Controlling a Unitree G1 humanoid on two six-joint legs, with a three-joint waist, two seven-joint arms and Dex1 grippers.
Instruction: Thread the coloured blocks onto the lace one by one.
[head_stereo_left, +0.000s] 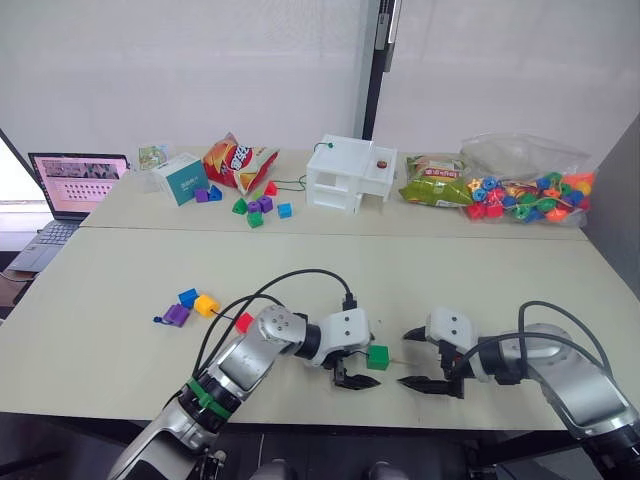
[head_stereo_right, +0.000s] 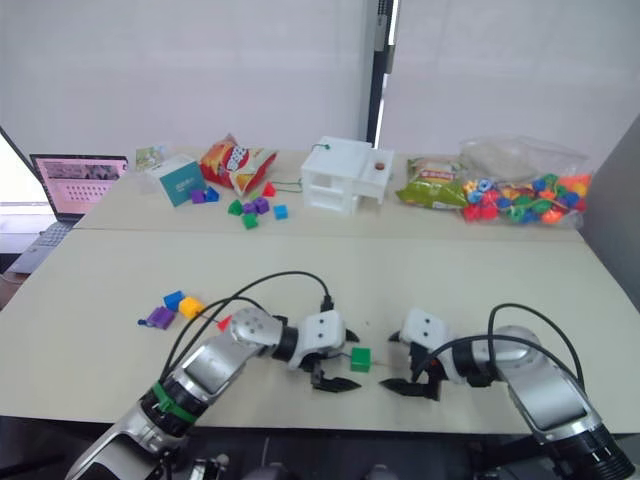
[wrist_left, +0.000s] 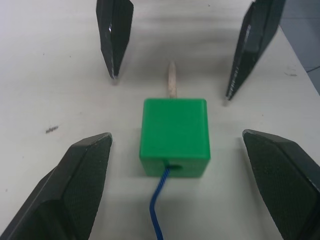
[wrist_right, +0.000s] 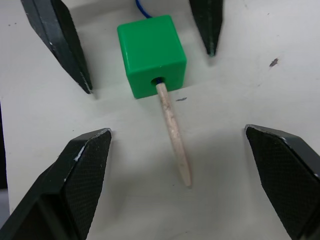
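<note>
green block (wrist_right: 152, 54) sits on the table (head_stereo_left: 120, 300) between my two grippers, lace (wrist_left: 159, 210) run through it, pale tip (wrist_right: 174, 134) poking out toward my right gripper (head_stereo_left: 421, 359). both grippers spread wide, gripping nothing; left gripper (head_stereo_left: 357, 364) straddles the block. red (head_stereo_left: 243, 322), yellow (head_stereo_left: 206, 305), blue (head_stereo_left: 188, 297) and purple (head_stereo_left: 176, 315) blocks lie off to my left.

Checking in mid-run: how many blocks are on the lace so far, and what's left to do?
Five done: the green plastic cube lies on the table with the dark blue lace through it, its pale stiff tip poking out the far side. Nothing is in hand: the left gripper and right gripper are both open around it. The red, yellow, blue and purple cubes are already threaded.
</note>
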